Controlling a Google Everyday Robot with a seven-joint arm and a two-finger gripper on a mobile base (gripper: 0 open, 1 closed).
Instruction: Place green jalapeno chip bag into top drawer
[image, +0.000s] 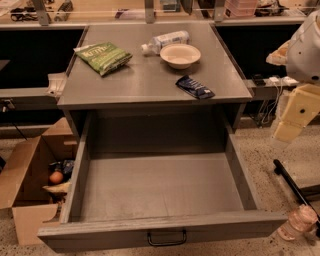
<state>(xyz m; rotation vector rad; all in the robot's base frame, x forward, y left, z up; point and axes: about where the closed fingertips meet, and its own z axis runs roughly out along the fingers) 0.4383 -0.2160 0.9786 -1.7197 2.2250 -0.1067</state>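
the top drawer (160, 187) is nearest to me, pulled fully out, its wire handle (166, 238) at the centre of the front panel and its grey floor bare. my gripper (298, 223) hangs at the right, just beside the tabletop's front corner and holding nothing; i cannot tell whether it is spread or pressed together. my arm (300, 107) rises above it along the right edge. a cardboard box (25, 175) with odds and ends in it sits on the floor to the left of the drawer.

up on the tabletop (150, 80), the dark blue wrapper (194, 87) lies closest, toward the right. behind it is a pale bowl (180, 55), with a plastic bottle (165, 41) on its side just beyond, near the bowl's rim. the green jalapeno chip bag (103, 56) lies flat at the far left, well apart from the others.

so the step in hand is the reach and pick, not yet begun. i judge i should cross over the tabletop high enough to pass the wrapper and bowl. the bag is crinkly and flat, so i would come down from above and pinch across a puffed edge rather than the slack middle, gripping firmly so it does not slip.
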